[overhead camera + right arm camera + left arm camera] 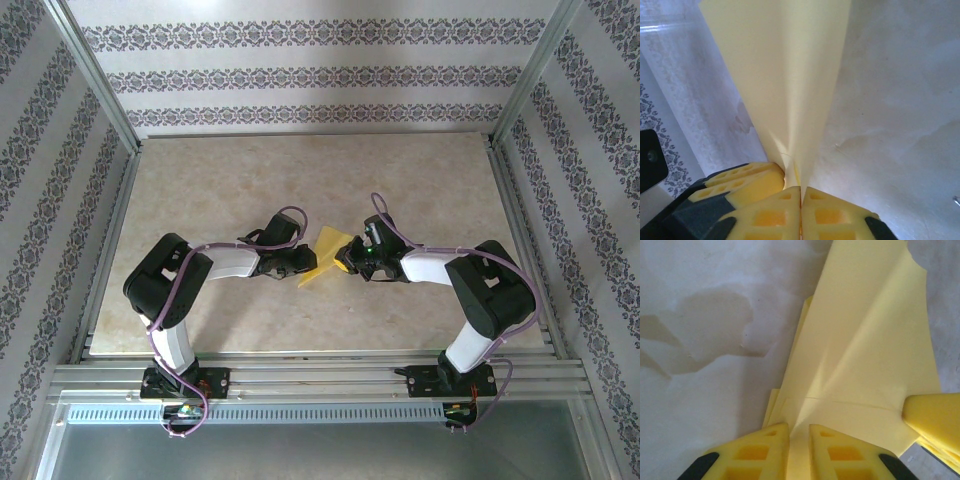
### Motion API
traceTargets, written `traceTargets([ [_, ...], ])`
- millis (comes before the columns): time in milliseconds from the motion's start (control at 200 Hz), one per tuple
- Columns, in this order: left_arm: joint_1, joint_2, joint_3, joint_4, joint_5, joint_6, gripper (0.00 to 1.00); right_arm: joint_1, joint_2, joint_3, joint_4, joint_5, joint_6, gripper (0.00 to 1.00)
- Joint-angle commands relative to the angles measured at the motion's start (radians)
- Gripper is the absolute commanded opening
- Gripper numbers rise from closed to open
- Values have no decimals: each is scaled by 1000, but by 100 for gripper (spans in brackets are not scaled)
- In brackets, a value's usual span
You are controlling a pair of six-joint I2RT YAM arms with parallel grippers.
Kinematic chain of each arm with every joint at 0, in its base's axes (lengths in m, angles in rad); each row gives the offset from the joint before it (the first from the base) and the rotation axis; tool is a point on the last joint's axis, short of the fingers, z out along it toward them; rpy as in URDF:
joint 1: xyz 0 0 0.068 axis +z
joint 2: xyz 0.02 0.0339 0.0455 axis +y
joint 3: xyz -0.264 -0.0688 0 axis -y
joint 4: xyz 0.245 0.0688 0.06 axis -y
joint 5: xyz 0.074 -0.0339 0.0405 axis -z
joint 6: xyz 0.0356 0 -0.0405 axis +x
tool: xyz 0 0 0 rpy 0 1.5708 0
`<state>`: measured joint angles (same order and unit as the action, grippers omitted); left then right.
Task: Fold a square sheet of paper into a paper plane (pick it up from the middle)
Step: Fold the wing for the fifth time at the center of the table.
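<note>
The square sheet of paper is folded into a yellow paper plane [326, 248] with a centre crease and layered wings, raised at the table's middle between both grippers. My left gripper [305, 263] reaches it from the left. In the left wrist view its jaws [799, 432] stand a narrow gap apart, with the plane's [865, 340] centre fold running between them. My right gripper [346, 262] comes from the right, and its fingers [801, 192] are pressed together on the paper's [790, 75] lower edge. Each wrist view also catches a yellow finger of the other gripper, the right one [935, 415] and the left one [740, 182].
The beige tabletop [220, 190] has a metal frame rail [320, 380] along its near edge. Patterned walls [320, 75] close the back and both sides. Both arms bend inward towards the middle.
</note>
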<state>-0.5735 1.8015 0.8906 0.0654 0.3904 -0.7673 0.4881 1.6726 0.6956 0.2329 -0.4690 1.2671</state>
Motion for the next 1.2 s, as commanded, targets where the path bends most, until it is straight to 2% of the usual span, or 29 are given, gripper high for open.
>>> traceTargets([
  [0, 8, -65, 19, -91, -44, 80, 25, 13, -7, 14, -52, 26, -1, 3],
  [115, -20, -151, 24, -124, -111, 198, 36, 21, -14, 33, -109, 47, -6, 2],
  [260, -97, -211, 22, -135, -204, 383, 48, 26, -29, 46, -138, 63, 14, 0],
  [510, -245, -194, 13, -105, -363, 692, 56, 27, -72, 78, -195, 65, 49, 0],
  [690, -264, -126, 12, -68, -371, 766, 57, 26, -88, 96, -225, 61, 64, 0],
  [844, -270, -110, -34, 28, -381, 772, 57, 21, -88, 96, -227, 53, 75, 0],
  [1194, -270, -114, -119, 150, -412, 753, 48, 1, -96, 91, -222, 44, 90, 0],
])
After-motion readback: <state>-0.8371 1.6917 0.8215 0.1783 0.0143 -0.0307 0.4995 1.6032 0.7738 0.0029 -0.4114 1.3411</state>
